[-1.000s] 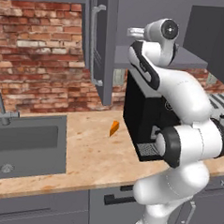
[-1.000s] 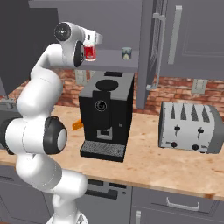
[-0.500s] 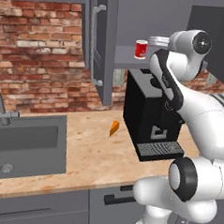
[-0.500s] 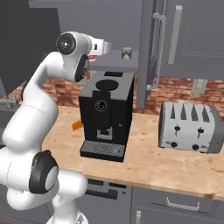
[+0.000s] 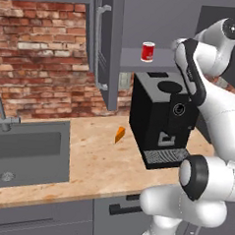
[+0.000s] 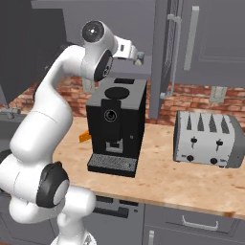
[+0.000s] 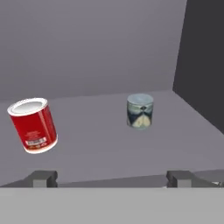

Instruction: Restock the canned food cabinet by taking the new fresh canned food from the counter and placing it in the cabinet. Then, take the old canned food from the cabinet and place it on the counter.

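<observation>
1. We see the red can (image 7: 33,125) standing on the grey shelf (image 7: 100,144) of the cabinet (image 5: 159,23), toward the shelf's front edge; in the hand view it sits at the left and looks slightly tilted, which may be the camera's roll. In the left base view the same can (image 5: 148,51) stands upright on the shelf above the coffee machine.
2. The grey-blue can (image 7: 140,110) stands upright further back on the same shelf, well apart from the red one and nearer the dark side wall at the right of the hand view. In the right base view we make out a small pale can (image 6: 139,59) just past the hand.
3. Our gripper (image 7: 113,178) is spread wide and grasps nothing: its two finger tips (image 7: 43,178) rise at the bottom of the hand view, far apart, with bare shelf between them. The red can sits above the left tip, clear of it.
4. The cabinet door (image 5: 106,45) hangs open beside the shelf, its long metal handle (image 5: 99,47) facing us in the left base view.
5. Below the shelf, a black coffee machine (image 5: 161,117) stands on the light tan counter (image 5: 92,167). A small orange piece (image 5: 119,135) lies on the counter just left of the machine.
6. Further left the grey sink (image 5: 26,151) is set into the counter, with its tap (image 5: 1,115) at the back. In the right base view a silver toaster (image 6: 208,139) stands on the counter right of the coffee machine.
</observation>
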Available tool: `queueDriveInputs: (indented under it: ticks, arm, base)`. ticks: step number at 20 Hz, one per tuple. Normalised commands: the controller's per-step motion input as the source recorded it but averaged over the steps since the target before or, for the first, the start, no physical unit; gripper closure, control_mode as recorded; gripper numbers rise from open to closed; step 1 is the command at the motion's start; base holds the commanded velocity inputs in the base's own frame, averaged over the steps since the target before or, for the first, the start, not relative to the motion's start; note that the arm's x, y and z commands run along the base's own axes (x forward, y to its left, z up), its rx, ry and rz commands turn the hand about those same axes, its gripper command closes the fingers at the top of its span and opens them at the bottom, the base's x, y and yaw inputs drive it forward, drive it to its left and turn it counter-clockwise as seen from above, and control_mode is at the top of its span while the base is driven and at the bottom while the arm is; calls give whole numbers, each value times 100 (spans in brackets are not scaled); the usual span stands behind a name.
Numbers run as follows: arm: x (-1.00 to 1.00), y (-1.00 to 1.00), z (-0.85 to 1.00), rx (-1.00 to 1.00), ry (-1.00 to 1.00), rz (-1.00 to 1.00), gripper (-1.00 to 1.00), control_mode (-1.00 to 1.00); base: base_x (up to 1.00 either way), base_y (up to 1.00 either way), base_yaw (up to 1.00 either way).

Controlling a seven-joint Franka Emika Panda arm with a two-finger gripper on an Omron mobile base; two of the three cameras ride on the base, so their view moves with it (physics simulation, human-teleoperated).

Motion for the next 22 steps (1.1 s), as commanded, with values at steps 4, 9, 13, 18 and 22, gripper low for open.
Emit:
queueDriveInputs:
  ticks: [4,9,13,18,22]
  arm:
    - [0,0,-30,-2,12,0,-100,-100]
    - [1,-3,-41,-1,11,0,-100,-100]
    - [22,-11,-26,0,0,0,-100,-100]
    - [32,-23,-4,0,0,-1,-100,-100]
    - [42,-24,-11,0,0,-3,-100,-100]
  base:
    - [0,0,0]
    - [0,0,0]
    - [0,0,0]
    - [0,0,0]
    - [0,0,0]
